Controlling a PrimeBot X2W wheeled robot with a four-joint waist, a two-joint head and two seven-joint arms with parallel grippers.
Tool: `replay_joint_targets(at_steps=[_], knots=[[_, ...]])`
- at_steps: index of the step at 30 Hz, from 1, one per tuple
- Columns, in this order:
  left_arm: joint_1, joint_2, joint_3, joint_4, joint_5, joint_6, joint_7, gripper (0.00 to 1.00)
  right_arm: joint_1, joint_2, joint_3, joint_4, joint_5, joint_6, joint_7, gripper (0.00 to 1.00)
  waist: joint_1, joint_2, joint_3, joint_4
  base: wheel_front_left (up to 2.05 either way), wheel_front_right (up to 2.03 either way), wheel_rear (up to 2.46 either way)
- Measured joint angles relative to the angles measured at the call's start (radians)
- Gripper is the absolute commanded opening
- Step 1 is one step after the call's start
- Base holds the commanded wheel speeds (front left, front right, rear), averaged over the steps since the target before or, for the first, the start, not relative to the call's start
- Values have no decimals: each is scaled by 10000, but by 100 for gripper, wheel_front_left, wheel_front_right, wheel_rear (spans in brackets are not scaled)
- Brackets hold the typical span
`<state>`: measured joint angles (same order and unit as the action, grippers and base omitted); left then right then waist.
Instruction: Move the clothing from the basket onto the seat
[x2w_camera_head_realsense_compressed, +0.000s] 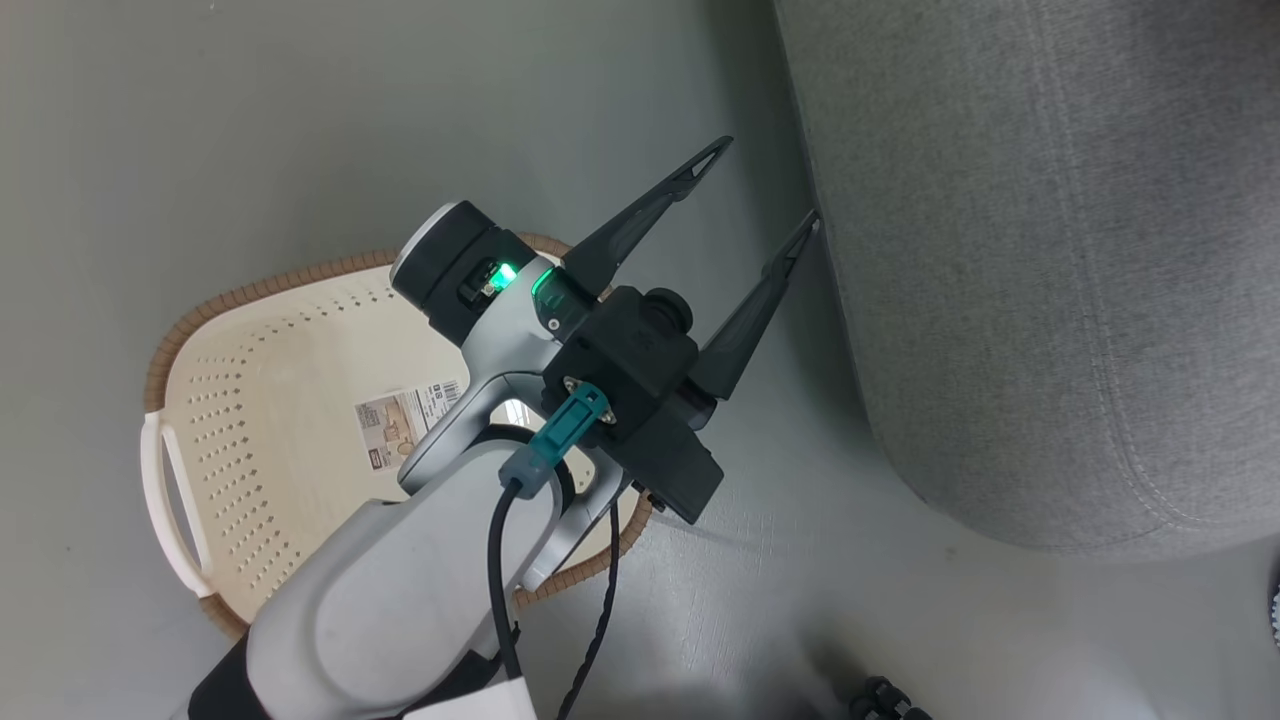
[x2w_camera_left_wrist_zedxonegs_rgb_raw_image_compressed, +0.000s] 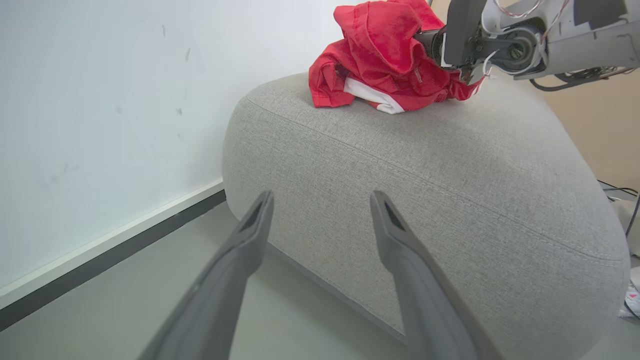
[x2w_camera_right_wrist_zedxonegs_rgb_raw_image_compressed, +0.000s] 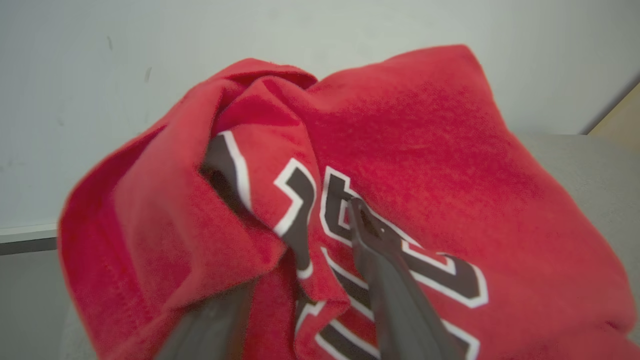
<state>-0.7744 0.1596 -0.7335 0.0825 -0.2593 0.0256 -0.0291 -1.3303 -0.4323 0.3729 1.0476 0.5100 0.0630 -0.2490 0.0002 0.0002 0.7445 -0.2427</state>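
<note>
One basket (x2w_camera_head_realsense_compressed: 250, 400) sits on the floor beside one sofa (x2w_camera_left_wrist_zedxonegs_rgb_raw_image_compressed: 425, 175). The red clothes (x2w_camera_left_wrist_zedxonegs_rgb_raw_image_compressed: 385, 65) are heaped on the sofa, right tool (x2w_camera_right_wrist_zedxonegs_rgb_raw_image_compressed: 300, 240) opening on the lettered one; left tool (x2w_camera_head_realsense_compressed: 765, 195) fingers apart, holding nothing.

A paper label (x2w_camera_head_realsense_compressed: 408, 424) lies on the floor of the basket (x2w_camera_head_realsense_compressed: 250, 400), near the middle; it carries a barcode, a small picture and printed lines, all too small to read. In the right wrist view the red garment (x2w_camera_right_wrist_zedxonegs_rgb_raw_image_compressed: 425, 150) bears large dark block lettering outlined in white (x2w_camera_right_wrist_zedxonegs_rgb_raw_image_compressed: 345, 210), creased and partly folded under, so no letter can be made out for certain.
</note>
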Motion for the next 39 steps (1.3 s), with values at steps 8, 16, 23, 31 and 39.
replay_joint_targets(at_steps=[8,16,23,31,39], knots=[[194,-38,148,495,-100,4,-525,100,391,25,180,4,-182,171,-40,100,-2,-1,-572,-85,0,0,0],[813,-257,362,1281,-569,102,-1070,100,1326,376,504,-606,-539,343,-75,100,-3,-2,-1563,-68,0,0,0],[1467,-240,821,1804,-976,320,-1643,100,2683,688,644,-1436,-635,430,-75,100,-4,-4,-2530,108,0,0,0],[2806,69,1538,2220,-1352,600,-1944,100,4509,1051,443,-2527,-571,395,-75,100,-4,-4,-3647,545,0,0,0],[4334,552,2564,2357,-1885,802,-2146,100,6748,1342,184,-3960,-579,-253,-75,100,-3,-4,-4788,1093,0,0,0]])
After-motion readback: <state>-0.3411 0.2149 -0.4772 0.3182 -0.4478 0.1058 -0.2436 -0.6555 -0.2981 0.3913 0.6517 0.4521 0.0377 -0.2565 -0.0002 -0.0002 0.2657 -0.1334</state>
